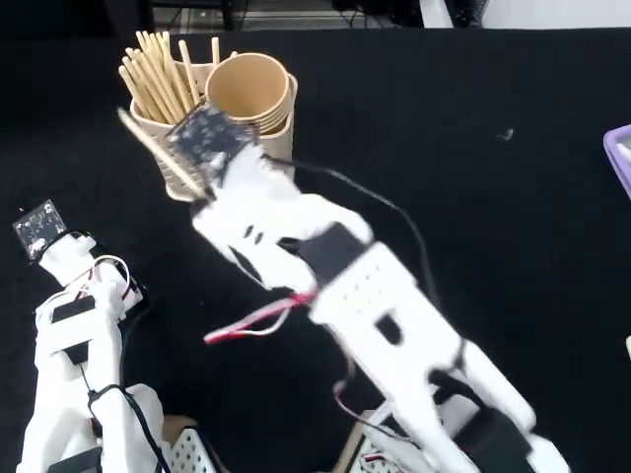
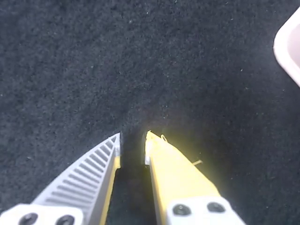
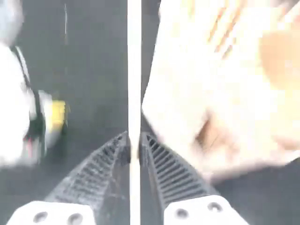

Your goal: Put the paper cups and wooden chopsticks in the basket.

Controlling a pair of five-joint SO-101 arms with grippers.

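**Fig. 1. Right arm at the basket with one chopstick in its grip**

The right pincer is closed narrowly on a single wooden chopstick, which runs straight out between the ribbed jaws. In the high view this held stick lies aslant across the near left corner of the basket, with its far end projecting past the basket's left side. The right wrist view places the stick just beside the basket wall and over the dark bench, so it does not appear to be inside yet.

The basket stands at the far left of the bench. It already holds a sheaf of upright chopsticks and a nested stack of paper cups.

The left pincer hangs low over bare bench at the near left, well apart from the basket. Its jaws stand at a narrow gap with nothing between them. A pale object cuts into the corner of the left wrist view, and a purple item sits at the bench's right edge; neither can be identified.

Step in hand, as judged: delivery of a chopstick, late in the task. The next move calls for lifting the stick above the rim, bringing it over the sheaf, tipping its end down, and then parting the jaws. The rim and the standing sticks could catch it.
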